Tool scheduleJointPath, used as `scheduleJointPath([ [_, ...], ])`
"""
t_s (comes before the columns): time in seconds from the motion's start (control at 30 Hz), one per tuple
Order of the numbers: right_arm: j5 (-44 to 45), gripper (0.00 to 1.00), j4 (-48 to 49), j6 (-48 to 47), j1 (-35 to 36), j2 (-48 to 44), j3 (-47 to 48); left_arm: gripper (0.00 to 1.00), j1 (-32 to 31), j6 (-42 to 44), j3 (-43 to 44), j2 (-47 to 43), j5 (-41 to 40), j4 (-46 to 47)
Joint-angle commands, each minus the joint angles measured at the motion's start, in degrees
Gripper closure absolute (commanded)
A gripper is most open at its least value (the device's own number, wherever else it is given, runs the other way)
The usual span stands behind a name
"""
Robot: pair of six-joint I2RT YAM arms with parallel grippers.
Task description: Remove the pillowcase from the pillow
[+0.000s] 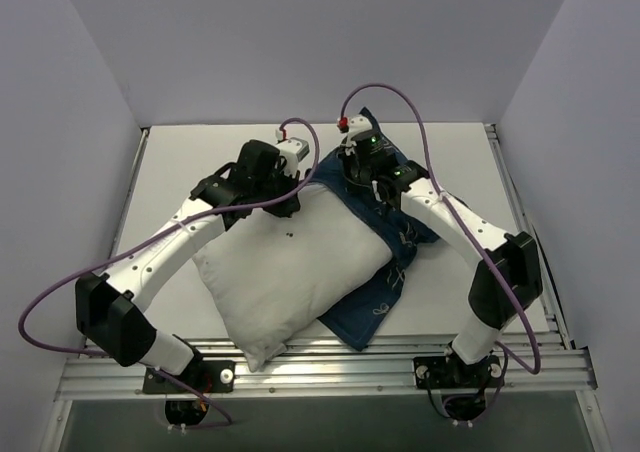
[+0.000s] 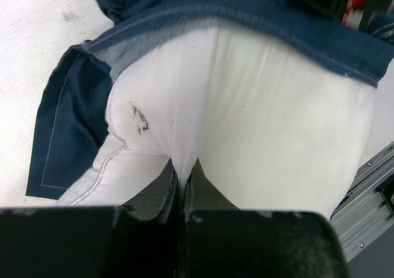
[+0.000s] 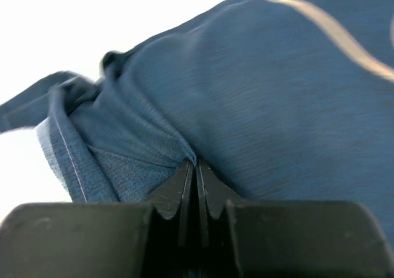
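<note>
a large white pillow (image 1: 290,272) lies slantwise on a white table (image 1: 180,152), seen from above. most of it is bare. the navy pillowcase (image 1: 385,302) is bunched over the pillow's far right end and spreads out flat from under the pillow's right side.

the left gripper (image 2: 183,170) is at the pillow's far left corner. its jaws are pressed together on a thin ridge of white pillow cloth, and the fabric pulls into a crease toward them. a dark smudge (image 2: 138,117) marks the pillow just left of that crease, near a stitched seam. the navy hem crosses just beyond the pinch.

the right gripper (image 3: 196,164) is at the pillow's far right end, its jaws clamped on a gathered fold of navy cloth. whether any white pillow cloth is caught inside that fold cannot be told.

judging from this, the arms are set to work the cover onto the cushion. the risks:
- both pinches are thin, so a sharp tug could slip either one free.
- much of the cover lies under the pillow's right side, so the pillow's weight may pin it and drag the cushion along.
- if the right jaws have also caught the pillow, pulling would move both together and draw the cover no further on.
- the hem could snag on the plump far end of the pillow.
</note>
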Motion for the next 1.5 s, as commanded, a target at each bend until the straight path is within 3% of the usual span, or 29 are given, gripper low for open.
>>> scheduleJointPath([
  [0.0,12.0,1.00,-3.2,1.4,-7.1,-0.1,-1.5,0.98,0.4,-0.2,0.2,-8.5,-5.6,-2.0],
  [0.13,17.9,1.00,-5.4,6.7,-16.6,-2.9,-0.6,0.98,1.6,-2.0,-1.8,-13.9,-10.4,-6.8],
  [0.3,16.5,1.00,-9.0,14.3,-30.0,-4.8,2.7,0.98,3.2,-4.2,-3.5,-21.7,-12.7,-11.6],
  [0.53,16.9,1.00,-11.8,18.7,-40.3,-2.6,7.1,0.98,7.3,-7.4,-4.9,-27.7,-15.5,-20.0],
  [0.63,13.8,1.00,-10.6,18.2,-39.9,-2.5,7.2,0.98,9.4,-7.5,-6.9,-28.7,-15.8,-19.2],
  [0.7,6.1,1.00,-6.6,16.8,-38.0,-3.2,5.4,0.98,9.7,-7.0,-8.2,-27.1,-14.8,-16.7],
  [0.83,-4.3,1.00,-2.5,14.0,-30.0,-4.6,2.9,0.98,9.7,-7.1,-9.0,-20.2,-8.8,-3.9],
  [0.93,-9.2,0.82,-0.9,15.0,-25.8,-6.7,0.6,0.96,9.7,-6.8,-6.3,-13.3,-7.7,3.0],
  [0.97,-9.9,0.68,-0.3,15.4,-24.2,-7.7,-0.1,0.91,9.7,-6.7,-5.3,-10.2,-7.7,4.4],
  [1.03,-10.7,0.55,0.6,16.0,-22.7,-10.6,-2.2,0.80,9.6,-6.3,-2.8,-7.8,-8.6,9.1],
  [1.07,-11.1,0.43,0.6,16.3,-21.9,-11.6,-2.7,0.67,9.5,-6.0,-2.0,-6.0,-9.1,10.2],
  [1.13,-10.6,0.35,0.4,17.2,-19.5,-15.4,-5.7,0.46,9.0,-5.6,0.1,-5.1,-8.6,12.0],
  [1.17,-9.5,0.29,0.5,17.9,-18.6,-17.1,-7.3,0.24,8.5,-5.1,0.5,-5.3,-8.0,12.3],
  [1.23,-8.7,0.24,1.5,19.5,-15.3,-22.1,-13.1,0.09,4.7,-1.2,-0.6,-6.6,-9.3,13.9],
  [1.27,-7.7,0.20,1.5,20.2,-14.3,-23.7,-15.2,0.04,2.6,0.9,-1.6,-8.5,-11.0,14.5],
  [1.3,-6.4,0.19,1.6,20.8,-13.3,-25.2,-17.1,0.05,-2.8,3.5,-2.6,-9.4,-15.4,15.7],
  [1.4,-6.3,0.14,1.5,22.6,-10.9,-31.1,-24.2,0.06,-11.3,11.2,-7.3,-12.4,-24.5,16.6],
  [1.47,-6.5,0.12,1.3,23.3,-10.4,-35.7,-27.4,0.06,-17.9,14.5,-10.0,-13.9,-26.6,17.2],
])
